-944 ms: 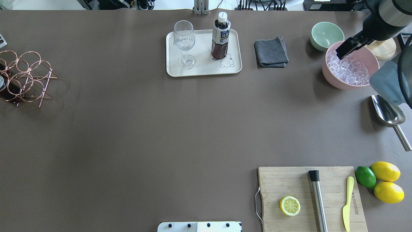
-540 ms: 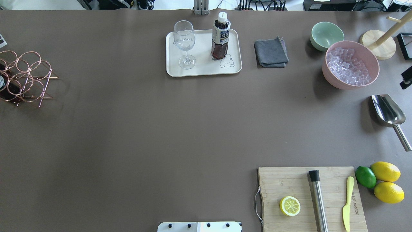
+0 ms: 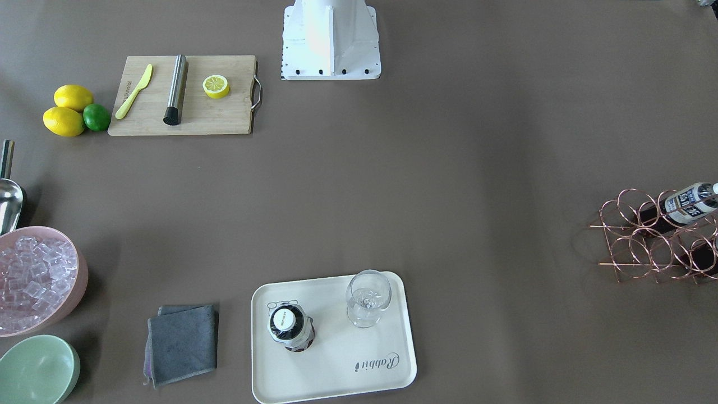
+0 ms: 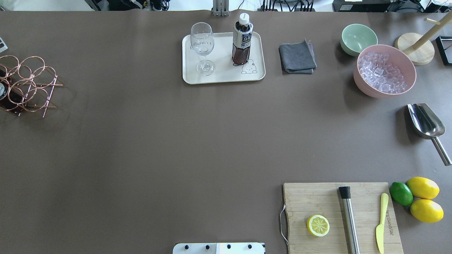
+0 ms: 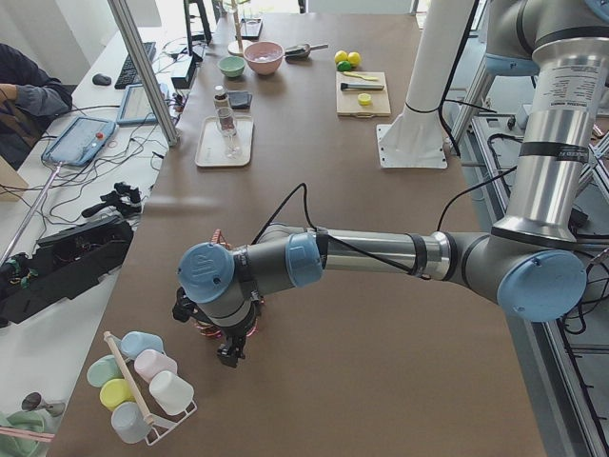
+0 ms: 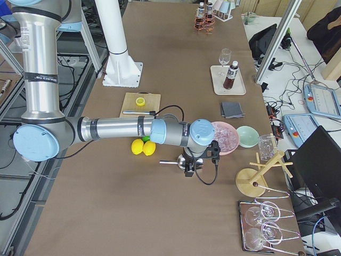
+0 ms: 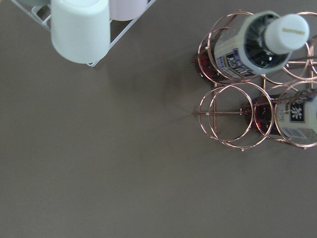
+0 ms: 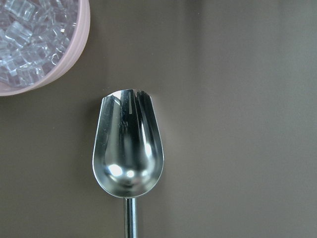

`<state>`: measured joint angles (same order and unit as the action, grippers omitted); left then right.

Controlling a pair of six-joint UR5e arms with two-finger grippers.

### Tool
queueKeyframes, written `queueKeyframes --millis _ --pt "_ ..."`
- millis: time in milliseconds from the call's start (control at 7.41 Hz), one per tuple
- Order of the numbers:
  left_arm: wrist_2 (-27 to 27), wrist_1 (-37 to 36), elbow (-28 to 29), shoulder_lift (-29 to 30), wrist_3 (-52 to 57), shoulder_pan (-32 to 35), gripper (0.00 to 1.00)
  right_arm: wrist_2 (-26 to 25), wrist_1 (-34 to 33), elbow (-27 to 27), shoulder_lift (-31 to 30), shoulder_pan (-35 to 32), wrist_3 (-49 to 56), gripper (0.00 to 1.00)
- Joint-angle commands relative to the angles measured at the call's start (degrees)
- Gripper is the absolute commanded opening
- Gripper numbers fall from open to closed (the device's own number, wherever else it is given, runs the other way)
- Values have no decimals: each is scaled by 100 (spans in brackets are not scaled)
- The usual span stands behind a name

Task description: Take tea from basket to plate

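well, my left pincer (image 5: 228, 354) hangs by the copper rack (image 4: 26, 84); released or clenched, i cannot tell. the tea (image 4: 242, 42) stands upright on the plate (image 4: 226, 76), beside the glass (image 4: 202, 47). my right pincer (image 6: 189, 169) hangs over the scoop (image 4: 425, 121), and its state i cannot tell either.

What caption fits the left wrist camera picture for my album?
A capped tea bottle and a second bottle stand in a copper wire rack, with a white cup nearby.
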<state>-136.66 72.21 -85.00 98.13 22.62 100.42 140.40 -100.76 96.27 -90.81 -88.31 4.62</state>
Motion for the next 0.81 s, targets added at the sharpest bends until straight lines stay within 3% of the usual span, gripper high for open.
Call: queueKeyframes --millis 0,135,270,674 --pt "-1 361 175 -93 -1553 -127 99 -134 48 -74 -24 -46 40 100" --pt "8 738 246 -127 -1898 -311 99 -345 -39 -82 106 41 -39 100" --pt "8 1020 290 -163 -2215 -678 99 -686 -31 -30 186 59 -841 100" --pt "-175 1340 -32 -224 -2605 -866 99 -725 -5 -47 108 103 -1156 100"
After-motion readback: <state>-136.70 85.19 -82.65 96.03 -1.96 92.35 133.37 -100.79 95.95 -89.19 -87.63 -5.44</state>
